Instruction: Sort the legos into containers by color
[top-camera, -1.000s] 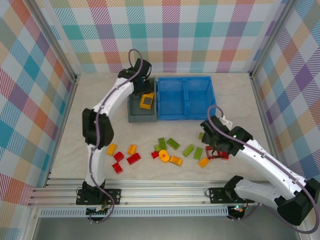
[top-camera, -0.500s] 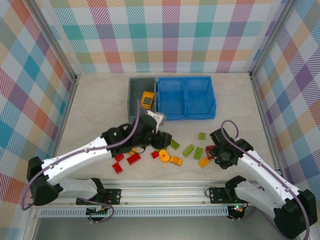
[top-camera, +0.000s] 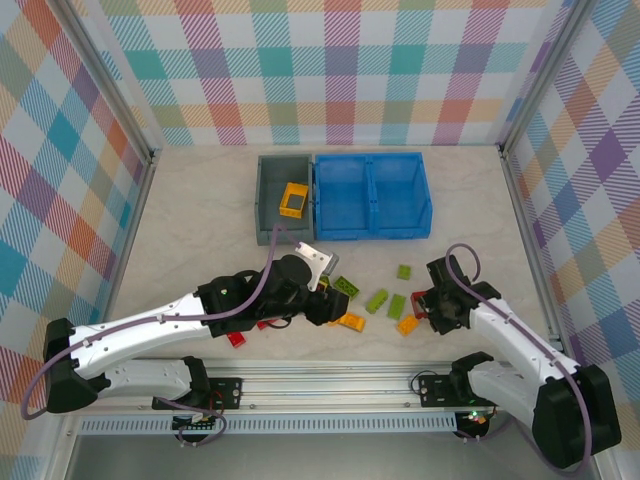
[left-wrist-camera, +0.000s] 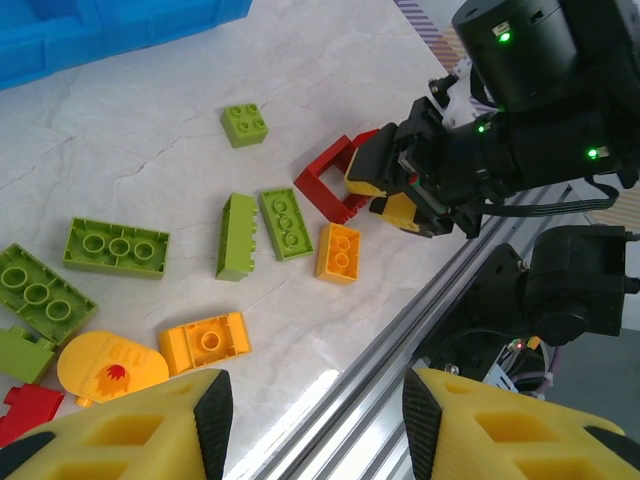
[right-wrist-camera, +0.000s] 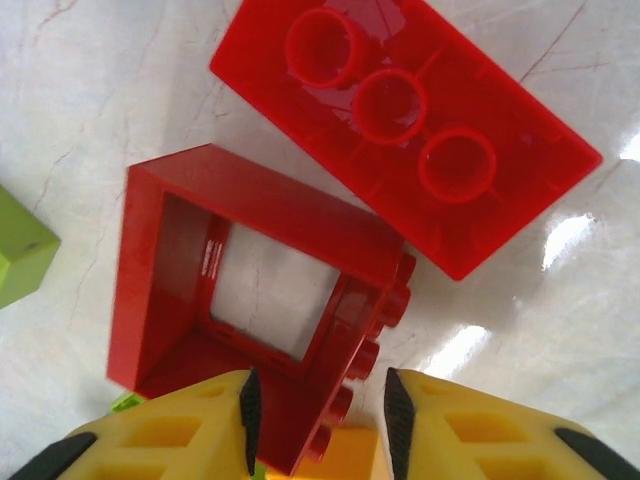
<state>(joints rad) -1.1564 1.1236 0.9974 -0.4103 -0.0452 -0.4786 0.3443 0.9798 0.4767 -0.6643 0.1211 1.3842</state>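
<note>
Right gripper (right-wrist-camera: 316, 425) jaws straddle the red frame brick (right-wrist-camera: 250, 205), can't tell if they've clamped. Left gripper (left-wrist-camera: 312, 425) hangs open, empty. Next up, probably: lift it into the blue bin (top-camera: 372, 200).

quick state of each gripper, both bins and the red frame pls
left gripper, jaws open and empty above the loose legos
right gripper, jaws straddling one wall of the red frame, grip unclear
red frame, lying on the table
grey bin, holds one yellow-orange brick
blue bin, both compartments empty
</note>
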